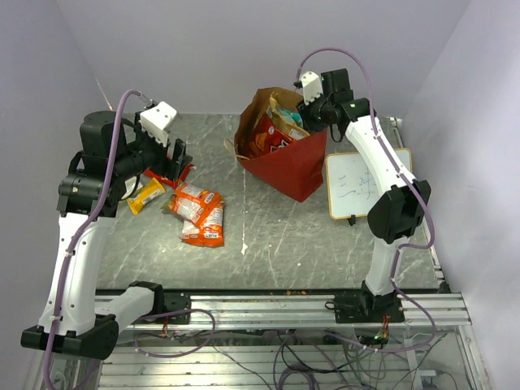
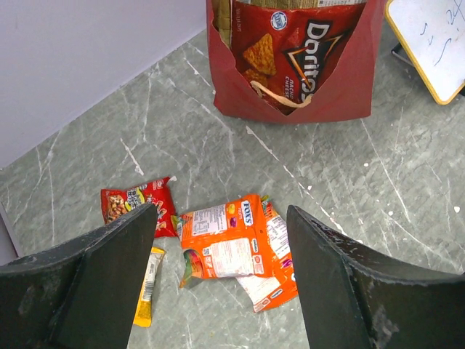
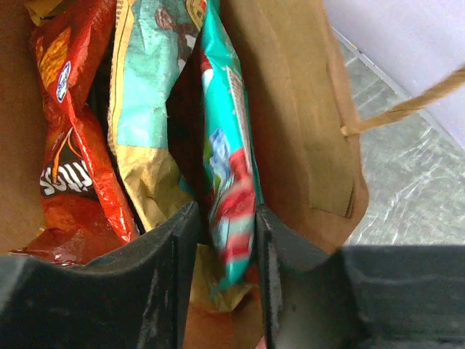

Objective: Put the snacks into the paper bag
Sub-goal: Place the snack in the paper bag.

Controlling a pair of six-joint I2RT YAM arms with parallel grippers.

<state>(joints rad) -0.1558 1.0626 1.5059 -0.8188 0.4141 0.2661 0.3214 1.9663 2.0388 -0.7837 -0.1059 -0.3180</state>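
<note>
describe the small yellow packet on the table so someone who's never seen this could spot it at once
Find the big red paper bag standing at the far side of the grey table; to its left a loose cluster of packets lies flat. The yellow packet is towards the left there, slim and yellow, beside the broader orange packets and a small red packet.

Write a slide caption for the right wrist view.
The right claw inside the paper bag, a teal-white packet between its fingers.
</note>
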